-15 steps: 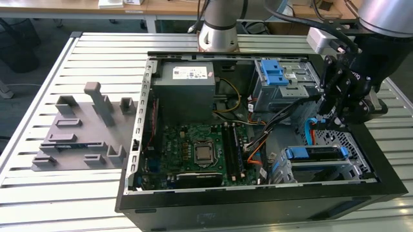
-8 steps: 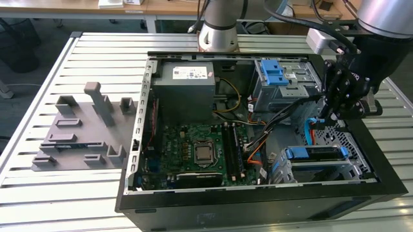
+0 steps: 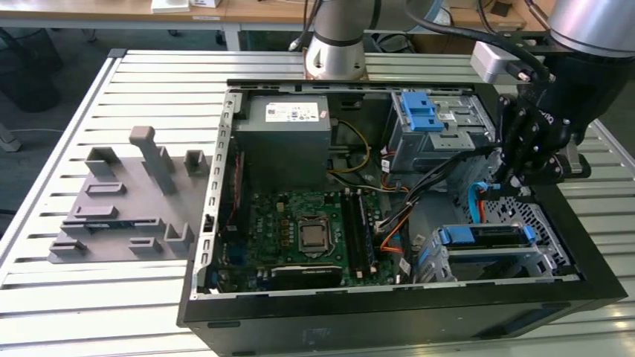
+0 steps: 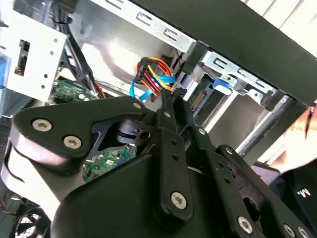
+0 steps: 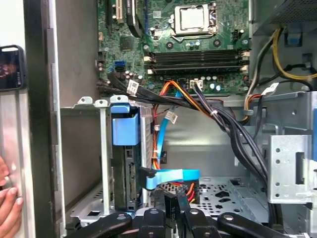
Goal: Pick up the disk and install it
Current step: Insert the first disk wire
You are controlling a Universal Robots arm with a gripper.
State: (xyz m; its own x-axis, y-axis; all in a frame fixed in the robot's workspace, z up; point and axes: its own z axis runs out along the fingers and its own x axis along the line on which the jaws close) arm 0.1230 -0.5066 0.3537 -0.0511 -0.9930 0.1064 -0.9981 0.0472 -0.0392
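Observation:
The disk sits in the metal drive cage at the near corner of the open computer case, on the exterior view's right, its blue bracket facing up. In the first wrist view the disk stands on edge in the cage, with its blue bracket on top. A blue flat cable with a black plug lies beside it. My gripper hangs over the case just behind the cage. Its fingers are together and apart from the disk, near the blue cable. In the second wrist view the fingertips meet by a coloured wire bundle.
The motherboard and grey power-supply box fill the case's other half. Blue latch tabs top the far cage. A grey fixture lies on the slatted table. A person's hand rests at the case's outer wall.

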